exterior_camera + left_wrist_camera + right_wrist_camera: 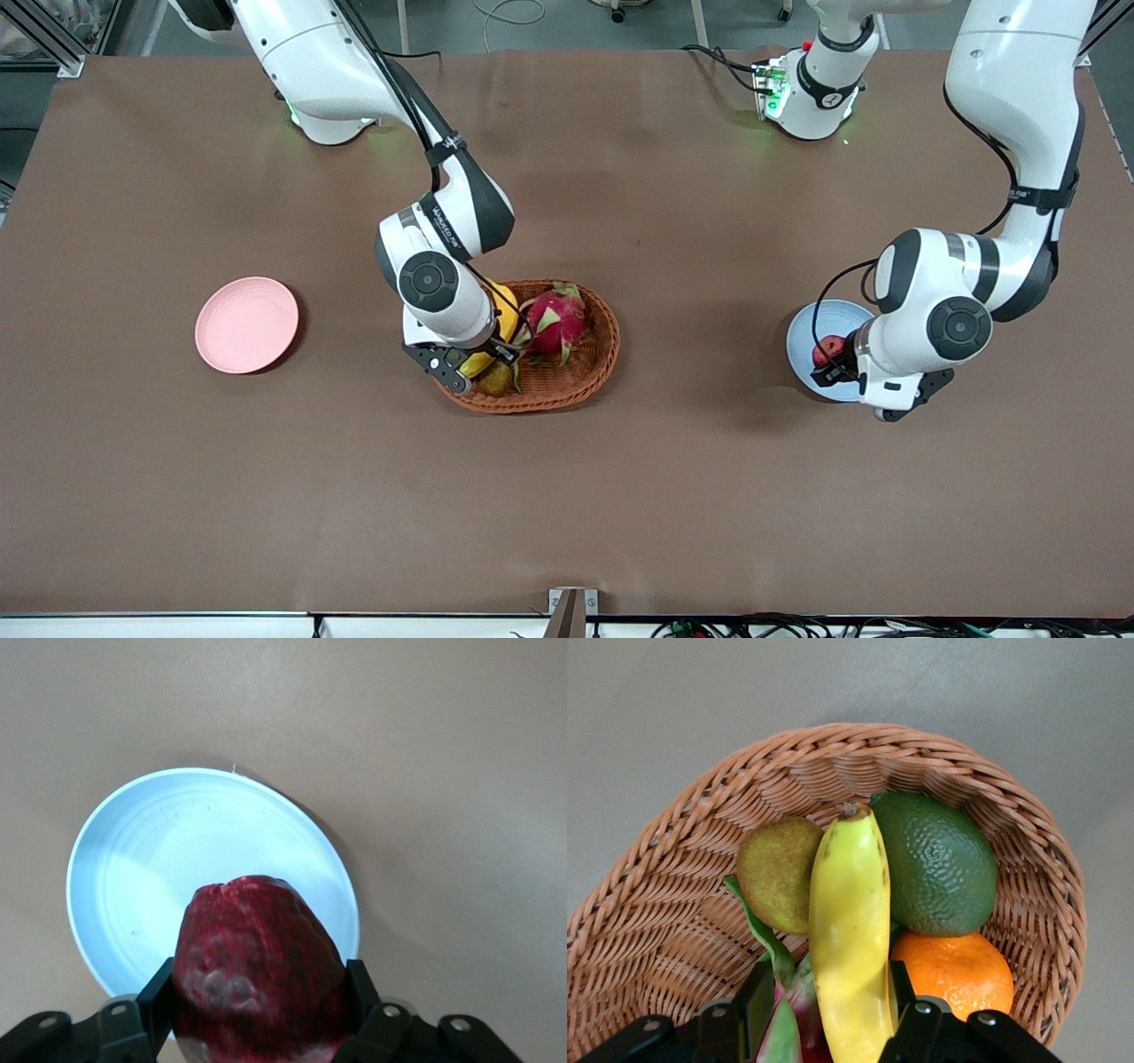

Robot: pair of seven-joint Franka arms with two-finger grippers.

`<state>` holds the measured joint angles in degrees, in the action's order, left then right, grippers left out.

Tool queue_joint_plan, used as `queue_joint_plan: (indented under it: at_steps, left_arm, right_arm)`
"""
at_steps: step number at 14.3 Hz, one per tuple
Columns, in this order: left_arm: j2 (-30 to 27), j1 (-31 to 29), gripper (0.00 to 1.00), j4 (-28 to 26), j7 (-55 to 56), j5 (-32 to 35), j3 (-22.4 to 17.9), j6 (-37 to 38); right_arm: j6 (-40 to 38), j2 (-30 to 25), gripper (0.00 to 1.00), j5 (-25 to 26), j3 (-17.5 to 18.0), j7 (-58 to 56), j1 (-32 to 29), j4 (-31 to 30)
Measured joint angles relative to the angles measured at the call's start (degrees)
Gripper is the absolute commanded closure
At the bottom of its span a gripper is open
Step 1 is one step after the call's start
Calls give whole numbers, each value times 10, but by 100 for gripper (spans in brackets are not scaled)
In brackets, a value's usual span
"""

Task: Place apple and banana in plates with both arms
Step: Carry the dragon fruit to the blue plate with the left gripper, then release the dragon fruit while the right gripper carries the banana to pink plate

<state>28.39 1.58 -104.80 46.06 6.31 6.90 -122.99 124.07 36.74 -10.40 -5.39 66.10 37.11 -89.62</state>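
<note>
Banana not yet gripped in the basket; apple held over the blue plate

The pink plate point(246, 324) is seen bare on the desk point(620, 496); the right tool point(826, 1014) is open around the banana point(850, 939) in the wicker basket point(580, 377), its tips half hidden; the left tool point(261, 1005) is clamped on the apple point(257, 970) over the blue plate point(133, 859), partly covered.

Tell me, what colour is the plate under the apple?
Light blue. The plate shows best in the left wrist view, beneath the dark red apple held in the left hand.
</note>
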Motion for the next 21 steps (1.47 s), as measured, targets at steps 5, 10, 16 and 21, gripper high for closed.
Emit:
queue_joint_plan:
  at_steps: [5, 10, 16, 21]
  left_arm:
    - [34, -19, 35, -3, 0, 27, 0, -18]
    - [35, -19, 0, -4, 0, 27, 1, -18]
    - [-26, -19, 0, 17, 11, 27, 20, 14]
    - [-100, -19, 0, 74, -24, 27, 27, 99]
  right_arm:
    - [0, 5, 40, 0, 0, 0, 0, 0]
    - [0, 12, 56, 0, 0, 0, 0, 0]
    - [0, 13, 85, 0, 0, -1, 0, 5]
    - [-83, 2, 85, 1, -12, -15, -13, 68]
